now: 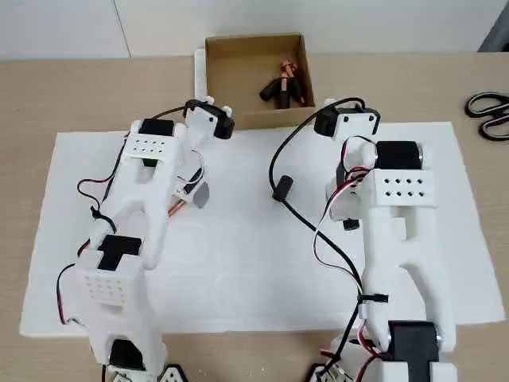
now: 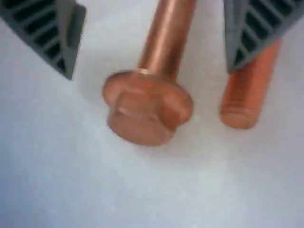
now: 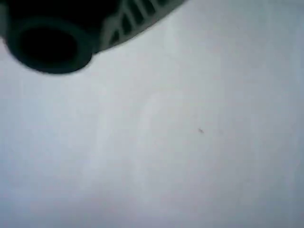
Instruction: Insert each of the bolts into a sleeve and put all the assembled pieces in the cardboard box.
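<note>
1. Fingers (image 2: pixel 57 38) of my left gripper (image 2: pixel 149 69) stood open, one on either side of a copper bolt (image 2: pixel 147 111). It lay on the white mat (image 1: pixel 238 263) at the middle of the left wrist frame, and neither finger touched it.
2. To grasp well, I judged I should drop straight down and close on the shank just behind the flanged head. That would avoid the second bolt (image 2: pixel 247 99) (its threaded end lay partly under the finger at upper right).
3. A black sleeve (image 3: pixel 45 45) sat at upper left of the right wrist frame, close against my right gripper (image 1: pixel 348 219). I could not tell whether it was clamped.
4. The cardboard box (image 1: pixel 254 38) at top centre held assembled pieces (image 1: pixel 282 87), too tangled to count. The bolt's far end was cut off.
</note>
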You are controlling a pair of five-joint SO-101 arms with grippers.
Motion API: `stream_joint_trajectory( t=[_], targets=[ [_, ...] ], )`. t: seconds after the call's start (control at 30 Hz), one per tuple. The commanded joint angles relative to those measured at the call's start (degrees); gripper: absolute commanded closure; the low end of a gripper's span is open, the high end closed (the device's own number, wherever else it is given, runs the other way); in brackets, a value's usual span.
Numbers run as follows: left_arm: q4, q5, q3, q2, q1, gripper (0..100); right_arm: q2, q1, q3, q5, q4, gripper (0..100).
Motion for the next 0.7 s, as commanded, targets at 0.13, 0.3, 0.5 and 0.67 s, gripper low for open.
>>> stream_joint_trajectory(
  t=[0.13,0.3,0.5,0.67],
  targets=[
    [-1.4,0.8,-2.3,5.3,2.3,81,-2.9,0.0,-0.2,0.0,-0.3,99.5],
    [-2.5,1.1,-2.5,6.0,2.4,81,-2.9,0.0,-0.2,0.0,-0.3,99.5],
    [1.7,1.7,-6.3,6.0,2.4,90,-2.9,0.0,-0.2,0.0,-0.4,99.5],
    [3.8,3.0,-8.2,6.1,3.1,99,-2.9,0.0,-0.2,0.0,-0.4,99.5]
  ],
)
